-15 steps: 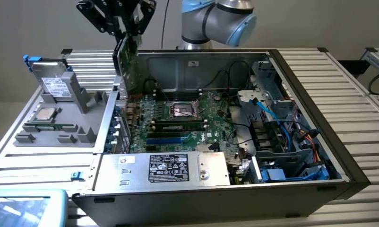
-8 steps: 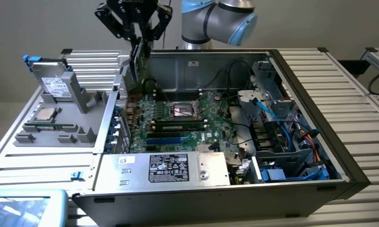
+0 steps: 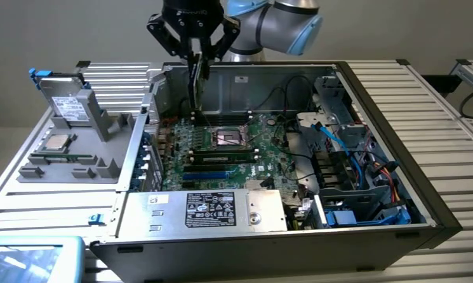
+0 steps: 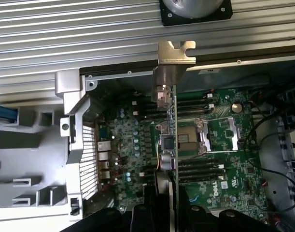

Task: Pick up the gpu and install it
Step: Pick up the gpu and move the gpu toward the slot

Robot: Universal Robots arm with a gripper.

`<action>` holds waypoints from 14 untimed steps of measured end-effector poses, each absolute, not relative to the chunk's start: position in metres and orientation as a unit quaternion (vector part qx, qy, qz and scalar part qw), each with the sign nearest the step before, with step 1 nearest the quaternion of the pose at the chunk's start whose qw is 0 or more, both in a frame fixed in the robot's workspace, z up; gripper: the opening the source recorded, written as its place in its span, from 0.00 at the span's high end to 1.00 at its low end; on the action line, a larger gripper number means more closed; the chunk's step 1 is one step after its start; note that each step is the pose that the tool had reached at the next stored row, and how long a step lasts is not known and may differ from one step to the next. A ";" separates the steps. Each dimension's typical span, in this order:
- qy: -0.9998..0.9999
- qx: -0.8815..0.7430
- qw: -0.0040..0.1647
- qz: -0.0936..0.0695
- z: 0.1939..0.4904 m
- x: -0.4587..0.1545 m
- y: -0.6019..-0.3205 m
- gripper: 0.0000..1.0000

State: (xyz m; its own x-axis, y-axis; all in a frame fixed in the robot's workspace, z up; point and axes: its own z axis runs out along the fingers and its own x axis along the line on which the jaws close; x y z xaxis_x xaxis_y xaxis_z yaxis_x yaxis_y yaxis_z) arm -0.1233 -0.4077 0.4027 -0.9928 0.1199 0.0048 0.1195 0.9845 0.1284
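1. Our gripper (image 3: 197, 54) is clamped on the gpu (image 3: 196, 82) — the card hangs edge-down straight below the fingers, with its silver bracket (image 4: 175, 53) at one end.
2. We judge the pickup done and the install in hand: the motherboard (image 3: 229, 147) lies beneath the gripper, inside the open case (image 3: 252, 94).
3. Seating calls for the card's lower edge to sit squarely over a slot — we cannot tell whether it touches the board.
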 end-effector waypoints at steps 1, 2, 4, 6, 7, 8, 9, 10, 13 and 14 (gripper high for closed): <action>0.996 0.060 0.001 0.064 0.401 -0.119 -0.408 0.71; 0.996 0.060 0.001 0.064 0.399 -0.114 -0.408 0.71; 0.996 0.060 0.002 0.064 0.395 -0.105 -0.408 0.71; 0.996 0.060 0.002 0.064 0.392 -0.096 -0.408 0.71; 0.996 0.060 0.002 0.064 0.390 -0.091 -0.408 0.71; 0.996 0.060 0.002 0.063 0.388 -0.087 -0.408 0.71; 0.996 0.060 0.002 0.063 0.386 -0.083 -0.408 0.71; 0.996 0.059 0.002 0.062 0.385 -0.080 -0.408 0.71; 0.996 0.058 0.002 0.061 0.380 -0.073 -0.408 0.71; 0.996 0.058 0.002 0.060 0.379 -0.072 -0.408 0.71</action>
